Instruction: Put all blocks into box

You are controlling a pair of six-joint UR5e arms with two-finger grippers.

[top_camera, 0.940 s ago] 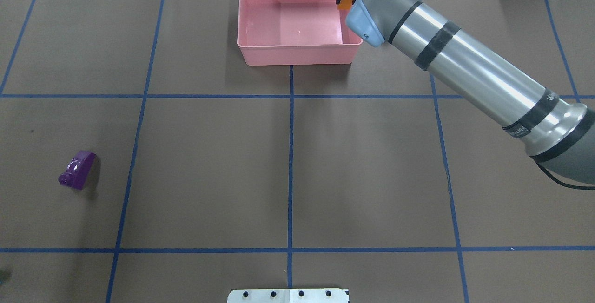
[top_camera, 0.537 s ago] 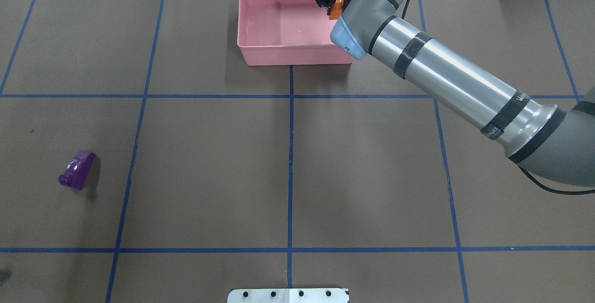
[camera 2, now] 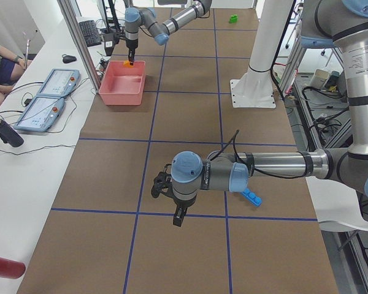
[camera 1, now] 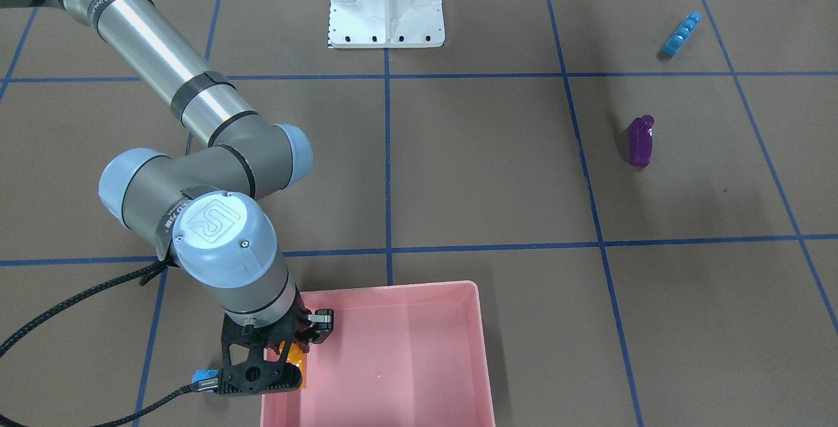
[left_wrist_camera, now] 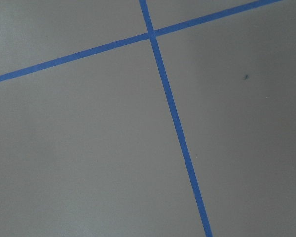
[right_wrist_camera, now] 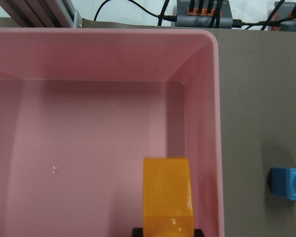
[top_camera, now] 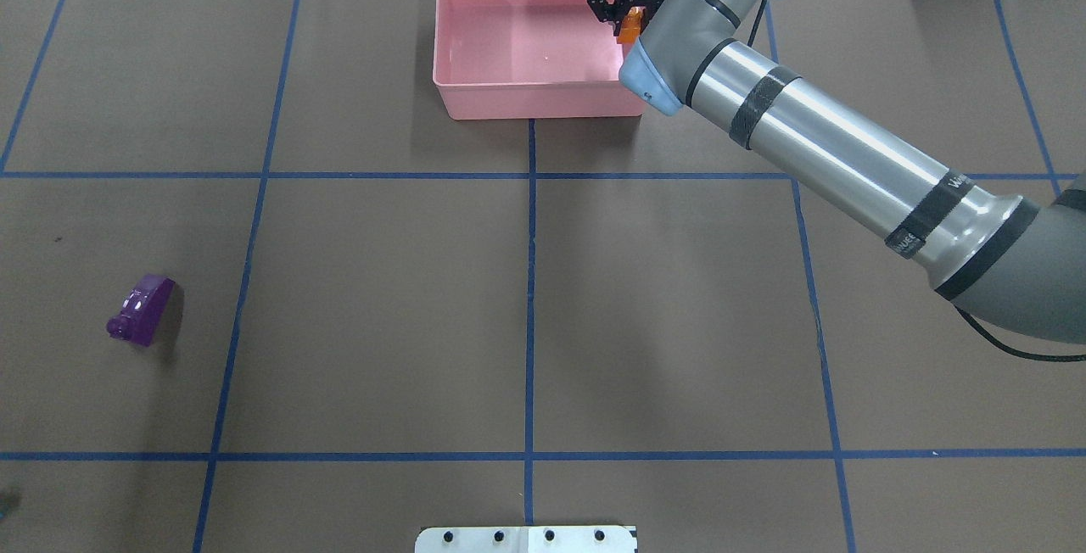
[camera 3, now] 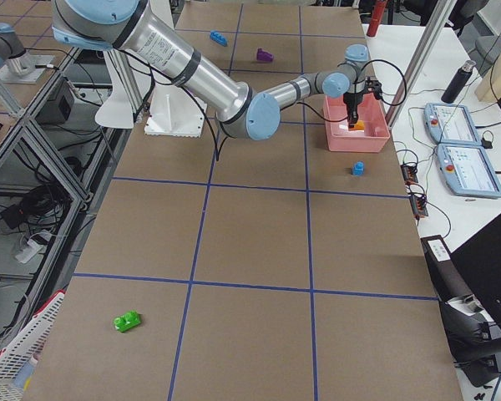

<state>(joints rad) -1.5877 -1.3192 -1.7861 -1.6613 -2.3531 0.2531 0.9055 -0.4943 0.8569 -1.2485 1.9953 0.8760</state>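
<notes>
My right gripper is shut on the orange sloped block, holding it over the right side of the pink box. The right wrist view shows the orange block above the floor of the box, near its right wall. The small light-blue cube lies on the table just outside that wall. The purple block is far off at the left. The long light-blue bar and the green brick lie elsewhere on the table. My left gripper hangs over bare table; I cannot tell its state.
The white metal base sits at the near table edge. Blue tape lines grid the brown table. A person sits at a side desk with tablets beyond the box. Cables and a power unit lie behind the box.
My right gripper, still carrying the orange block, moved mainly downward over the right side of the box.
</notes>
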